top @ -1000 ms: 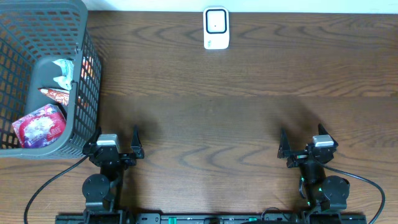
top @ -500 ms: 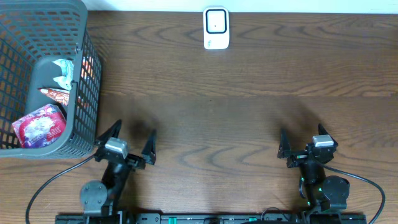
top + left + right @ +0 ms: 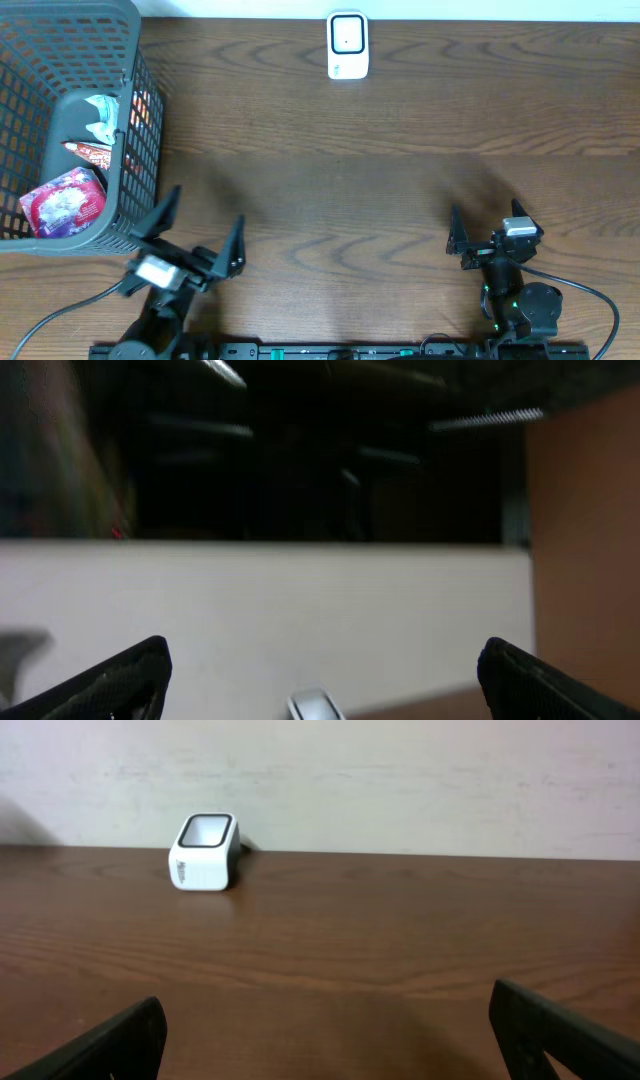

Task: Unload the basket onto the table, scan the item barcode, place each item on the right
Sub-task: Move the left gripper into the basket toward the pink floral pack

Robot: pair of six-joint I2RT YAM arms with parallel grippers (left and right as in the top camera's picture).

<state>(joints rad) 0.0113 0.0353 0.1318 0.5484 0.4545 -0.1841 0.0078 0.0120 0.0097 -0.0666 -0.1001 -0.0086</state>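
A dark wooden worktop (image 3: 400, 170) carries a white scanner (image 3: 348, 45) at its far edge and a basket (image 3: 145, 130). The left claw (image 3: 207, 207) and right claw (image 3: 485, 212) gape wide, empty.

**Left arm** (image 3: 162, 308): black housings with rounded joint casings. A pale grey rectangular left wrist block (image 3: 153, 270) sits on top, blurred in the overhead view.

**Left gripper** (image 3: 205, 212): two matte black left fingers (image 3: 115, 680), each tapering to a point.

**Left cable** (image 3: 72, 308): a thin black lead that curves away from the arm.

**Right arm** (image 3: 538, 308): the same black build, with small green lights (image 3: 513, 305) on the casing. Its silver-grey right wrist block (image 3: 521, 229) shows sharp edges.

**Right gripper** (image 3: 485, 212): two black tapered right fingers (image 3: 100, 1045).

**Right cable** (image 3: 603, 300): a thin black lead that forms a loop.

**Base rail** (image 3: 330, 352): a black rail with teal marks. No lettering is legible on it.
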